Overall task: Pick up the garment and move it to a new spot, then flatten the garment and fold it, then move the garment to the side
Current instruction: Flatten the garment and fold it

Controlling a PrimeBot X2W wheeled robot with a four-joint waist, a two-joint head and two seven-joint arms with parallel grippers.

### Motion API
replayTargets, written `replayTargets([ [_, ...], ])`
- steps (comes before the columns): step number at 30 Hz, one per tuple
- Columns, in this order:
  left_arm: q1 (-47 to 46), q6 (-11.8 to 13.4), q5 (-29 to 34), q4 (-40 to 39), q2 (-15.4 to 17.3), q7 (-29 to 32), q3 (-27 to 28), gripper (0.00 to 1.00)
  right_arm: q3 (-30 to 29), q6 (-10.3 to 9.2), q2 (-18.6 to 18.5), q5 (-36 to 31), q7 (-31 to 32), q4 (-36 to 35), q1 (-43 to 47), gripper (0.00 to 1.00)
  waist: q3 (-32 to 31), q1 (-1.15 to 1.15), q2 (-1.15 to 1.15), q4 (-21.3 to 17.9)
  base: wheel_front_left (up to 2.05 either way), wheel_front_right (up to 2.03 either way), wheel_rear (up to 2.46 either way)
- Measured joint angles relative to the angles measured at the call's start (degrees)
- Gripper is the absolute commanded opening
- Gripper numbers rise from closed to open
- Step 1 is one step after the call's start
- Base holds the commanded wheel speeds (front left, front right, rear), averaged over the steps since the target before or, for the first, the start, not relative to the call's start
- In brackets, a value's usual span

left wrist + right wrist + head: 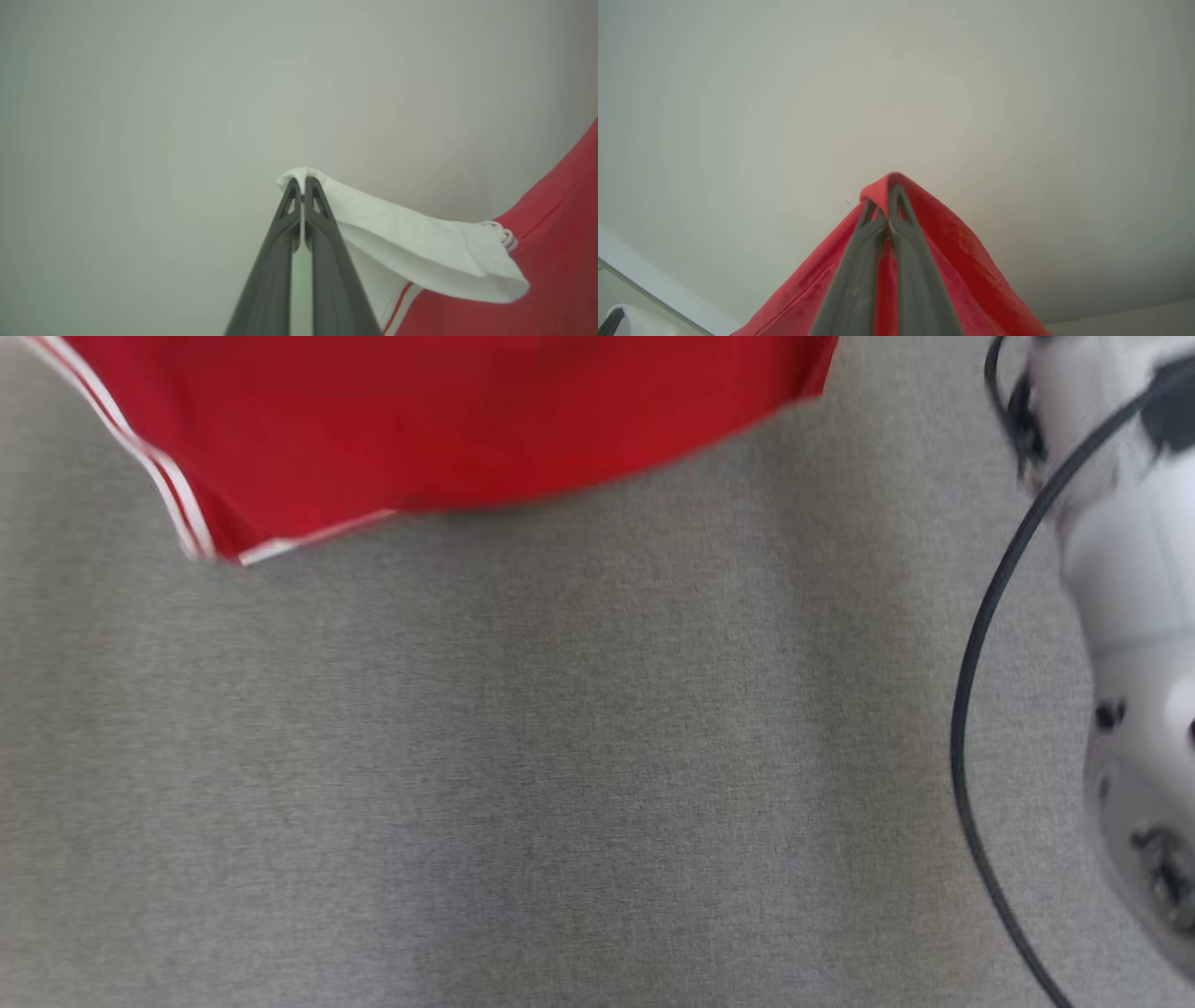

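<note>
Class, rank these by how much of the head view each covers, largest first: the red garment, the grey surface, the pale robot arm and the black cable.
1. grey surface
2. red garment
3. pale robot arm, which sits nearer the camera, so it looks larger than it is
4. black cable

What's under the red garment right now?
Near its lower edge the head view shows plain grey surface. The stretch directly beneath the red garment is covered, so I cannot tell what lies there.
</note>
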Motion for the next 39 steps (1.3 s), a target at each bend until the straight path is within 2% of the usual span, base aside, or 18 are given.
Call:
replayTargets([
  [5,-8.28,0.0,-0.58,4.45,-1.76,0.07,-1.69,0.0,-2.31,0.0,0.2,-1.57,-4.0,7.55,-8.37,0.0,1.89,-0.01,0.0,-1.02,0.0,0.0,0.0],
  [10,-16.35,0.0,-1.27,8.92,-4.16,-2.01,-3.45,0.0,-2.33,0.0,-0.8,-4.55,-7.6,12.03,-14.62,0.0,2.58,-0.02,0.0,-0.82,0.0,0.0,0.0],
  [17,-21.65,0.0,-0.46,14.77,-5.93,-6.59,-5.82,0.0,0.23,0.0,-0.96,-6.62,-11.34,13.88,-17.79,0.0,4.58,-0.02,-0.01,-0.62,0.0,0.0,0.0],
  [23,-21.52,0.0,-1.99,15.8,-5.81,-9.99,-6.33,0.0,4.09,0.0,-0.93,-4.72,-11.03,10.95,-17.46,0.0,7.77,-0.02,-0.01,-0.29,0.0,0.0,0.0],
  [29,-16.55,0.0,-4.44,12.23,-4.91,-12.1,-6.32,0.0,9.57,0.0,-2.12,-1.01,-8.32,5.71,-12.4,0.0,10.09,-0.01,0.0,0.27,0.0,0.0,0.0],
  [30,-12.78,0.08,-5.54,10.11,-4.27,-12.54,-5.48,0.0,12.23,0.0,-3.19,0.81,-7.56,3.18,-8.55,0.0,10.11,0.0,0.0,0.54,0.0,0.0,0.0],
  [34,-5.59,1.23,-7.19,5.2,-3.09,-13.01,-4.35,0.0,14.77,0.0,-4.63,4.57,-7.73,-1.13,-1.88,0.0,9.17,-0.01,-0.01,0.78,0.0,0.0,0.0],
  [37,3.06,3.54,-8.71,-1.35,-1.52,-13.1,-2.67,0.0,16.79,0.0,-6.56,8.26,-7.76,-5.9,5.98,0.0,7.37,-0.01,0.0,1.01,0.0,0.0,0.0],
  [38,9.59,5.9,-10.82,-6.32,-0.36,-13.18,-0.83,0.0,17.81,0.0,-7.7,10.65,-7.72,-8.94,11.4,0.0,5.75,-0.02,0.0,1.04,0.0,0.0,0.0],
  [39,12.91,7.15,-11.7,-9.26,0.19,-13.25,-0.13,0.0,18.24,0.0,-8.32,11.66,-7.77,-10.58,13.96,0.0,4.86,-0.02,0.0,1.01,0.0,0.0,0.0],
])
